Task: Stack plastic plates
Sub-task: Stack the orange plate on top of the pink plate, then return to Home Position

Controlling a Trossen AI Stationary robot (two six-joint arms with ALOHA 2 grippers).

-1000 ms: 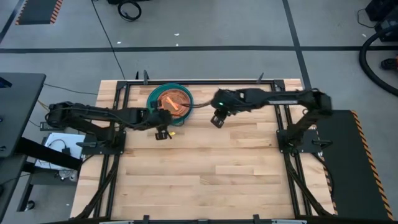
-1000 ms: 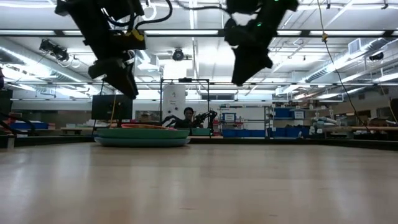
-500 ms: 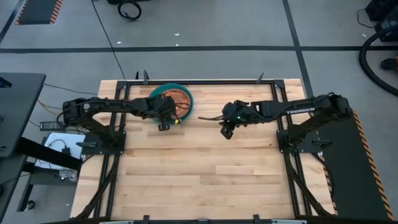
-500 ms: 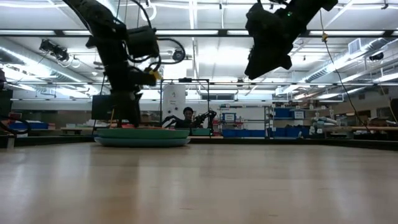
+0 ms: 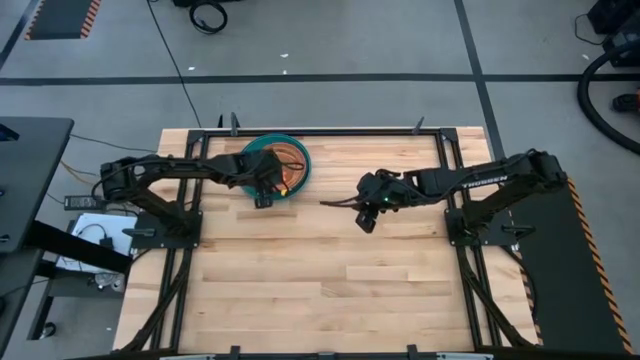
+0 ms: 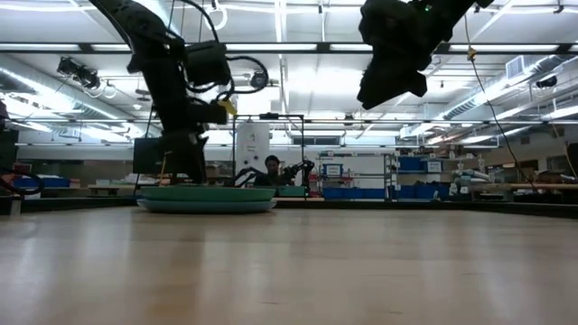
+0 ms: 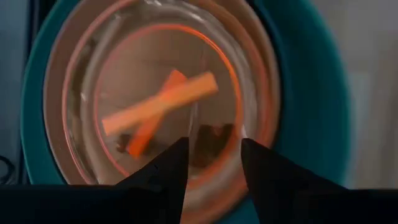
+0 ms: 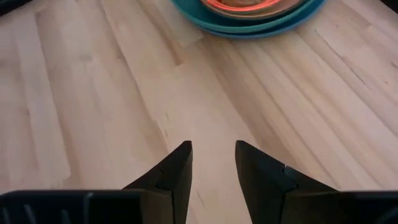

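The plastic plates sit in one stack (image 5: 293, 172) near the table's far edge, left of centre, the bottom plate flat on the wood (image 6: 206, 202). The left wrist view shows a teal plate (image 7: 298, 93) outermost, a tan one inside it, and translucent pink and orange plates (image 7: 168, 106) on top. My left gripper (image 5: 263, 197) is open, pointing down low over the near part of the stack (image 7: 214, 162). My right gripper (image 5: 366, 222) is open and hangs in the air right of the stack (image 8: 213, 162), above bare wood. My left gripper's open fingers (image 7: 168, 171) stand low over the near part of the top plate, coming from above. Whether they touch it, I cannot tell.
Black frame rails (image 5: 330, 131) run along the table's edges. A dark cable (image 5: 335, 201) trails beside the right gripper. Bare wood (image 5: 320, 280) fills the middle and near half of the table. A person (image 6: 273, 167) sits in the room far behind.
My left gripper came down from high above the table onto the stack and moved a little toward the far edge. My right gripper drew away from the stack, toward the right and near edges. The stack stayed where it was.
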